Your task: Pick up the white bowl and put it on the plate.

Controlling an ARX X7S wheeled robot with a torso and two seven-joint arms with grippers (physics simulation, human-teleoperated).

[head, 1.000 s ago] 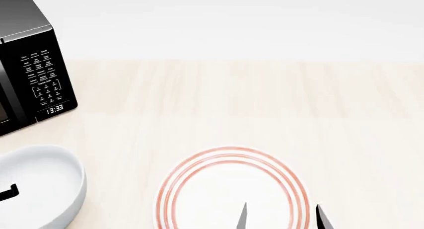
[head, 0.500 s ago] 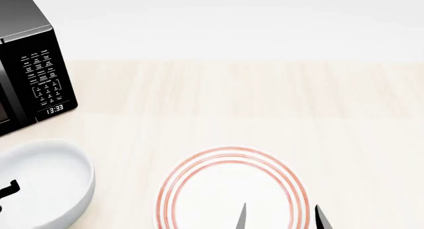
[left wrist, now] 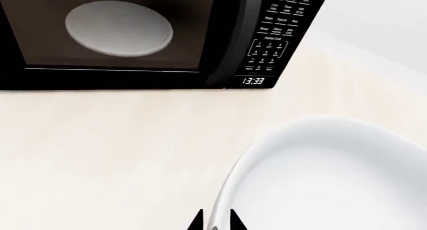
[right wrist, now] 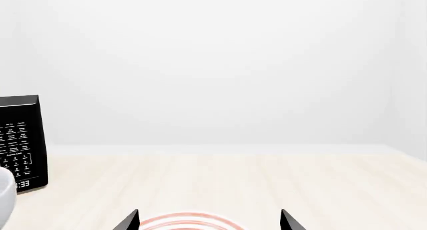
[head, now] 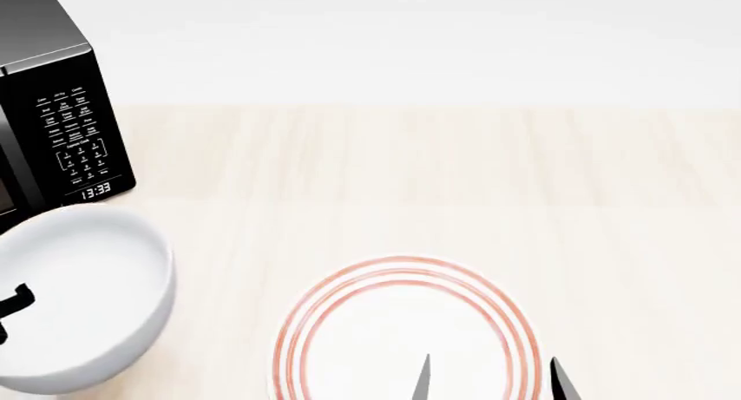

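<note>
Left gripper (left wrist: 215, 223) pinches the deep glossy white bowl (head: 72, 300) by its rim, clamped to carry it right to the red-ringed flat white plate (head: 405, 331), where the idle right gripper (head: 492, 376) hovers with jaws spread.

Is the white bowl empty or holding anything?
Empty: the white bowl shows only plain glossy interior in the head and left wrist views; the left pincer closes on its rim.

The white bowl (head: 72, 300) has gone up, and it now hides a bit of the microwave (head: 52, 114). It looks less tipped than 1 sec ago. The left gripper (left wrist: 215, 223) pinching its rim went up too, prob. lifting it.
</note>
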